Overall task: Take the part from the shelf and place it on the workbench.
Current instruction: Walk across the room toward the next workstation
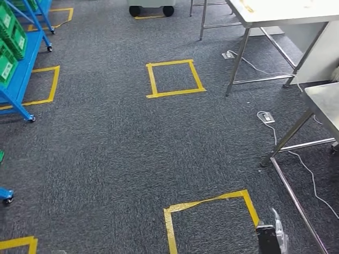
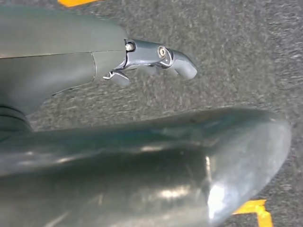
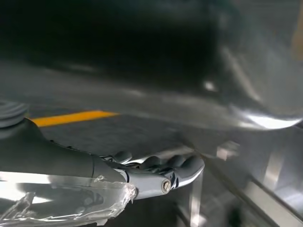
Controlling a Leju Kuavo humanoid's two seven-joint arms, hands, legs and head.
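Note:
Low at the right edge of the head view, my right hand (image 1: 267, 239) is empty, with clear plastic film on it. In the right wrist view the crinkled film (image 3: 71, 203) lies over the back of the hand (image 3: 157, 172), whose dark fingers curl beside it. My left hand (image 2: 143, 54) hangs over grey carpet with its fingers stretched out and nothing in it. The blue shelf (image 1: 21, 69) with green bins (image 1: 8, 58) stands at the far left. A steel workbench (image 1: 326, 103) stands close on the right.
A white-topped table (image 1: 279, 13) on steel legs stands at the back right. Yellow tape squares (image 1: 175, 78) mark the carpet, one just in front of me (image 1: 212, 217). White cables and floor sockets (image 1: 266, 117) lie under the tables. A wheeled cart (image 1: 152, 8) stands far back.

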